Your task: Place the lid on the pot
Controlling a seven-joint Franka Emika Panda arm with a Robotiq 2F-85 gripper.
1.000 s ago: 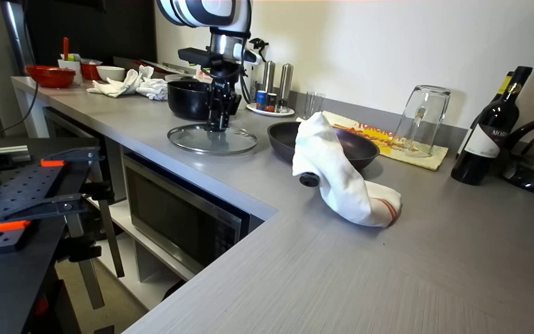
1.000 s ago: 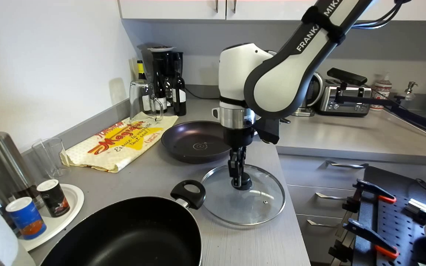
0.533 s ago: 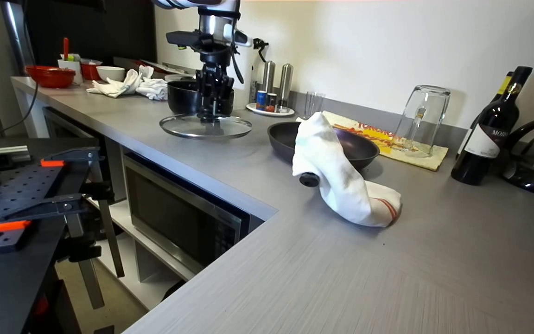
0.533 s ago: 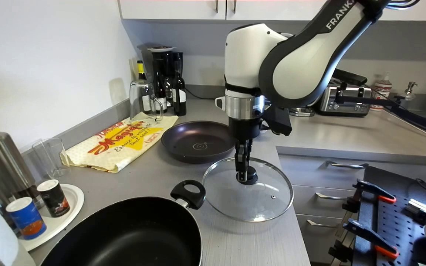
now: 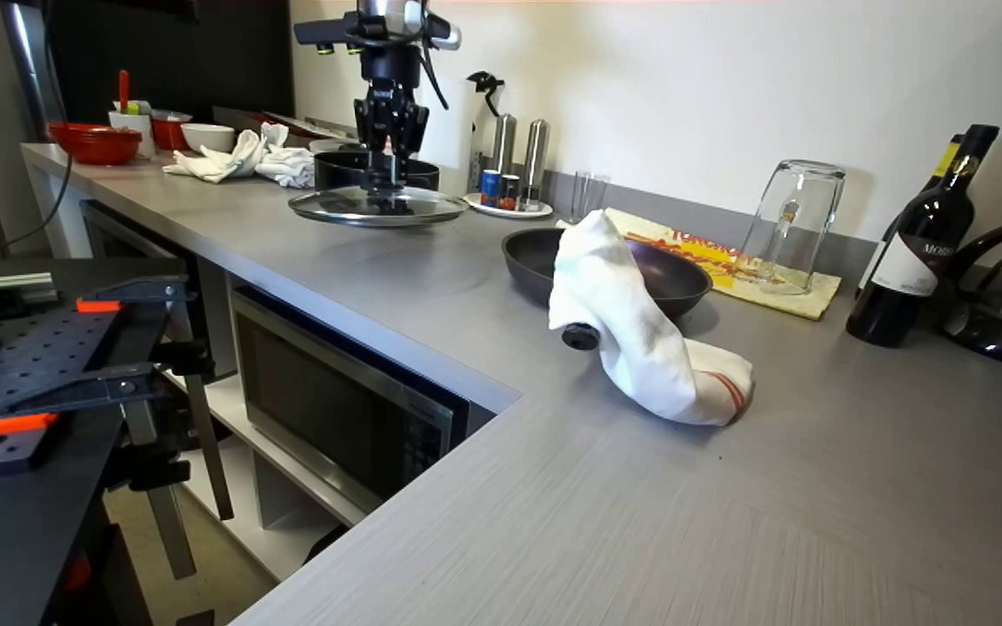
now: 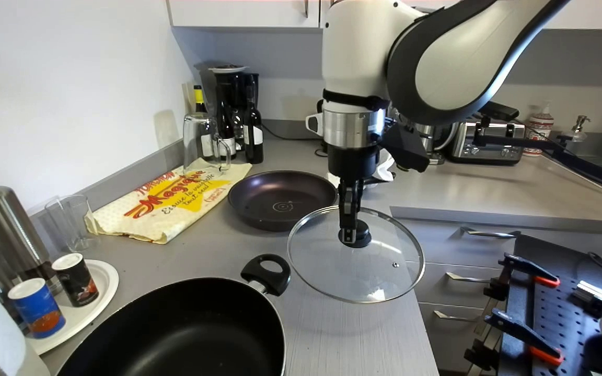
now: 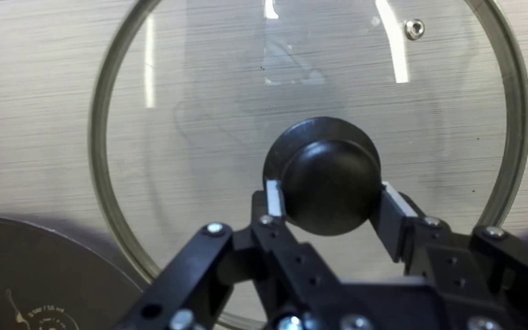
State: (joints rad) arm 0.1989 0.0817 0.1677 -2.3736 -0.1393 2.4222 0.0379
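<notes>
The lid [image 6: 322, 266] is round clear glass with a silvery rim and a black knob [image 7: 332, 183]. My gripper [image 7: 330, 198] is shut on the knob, with one finger on each side of it. In both exterior views the gripper [image 6: 349, 237] points straight down and holds the lid [image 5: 336, 207] above the counter, roughly level. The black pot [image 6: 191, 334] stands uncovered on the counter, with its handle [image 6: 267, 274] towards the lid. In an exterior view the pot [image 5: 340, 171] is partly hidden behind the gripper [image 5: 385, 184].
A dark frying pan [image 6: 280, 201] stands beside the lid, its handle wrapped in a white cloth [image 5: 640, 339]. A white plate [image 6: 105, 287] with small shakers and tall metal mills [image 6: 11, 230] stand by the wall. The counter's edge [image 5: 362, 326] runs close to the lid.
The gripper has risen with the lid, lifting it from the counter. The lid has shifted a little away from the pot's handle side. The pot and pan have not moved.
</notes>
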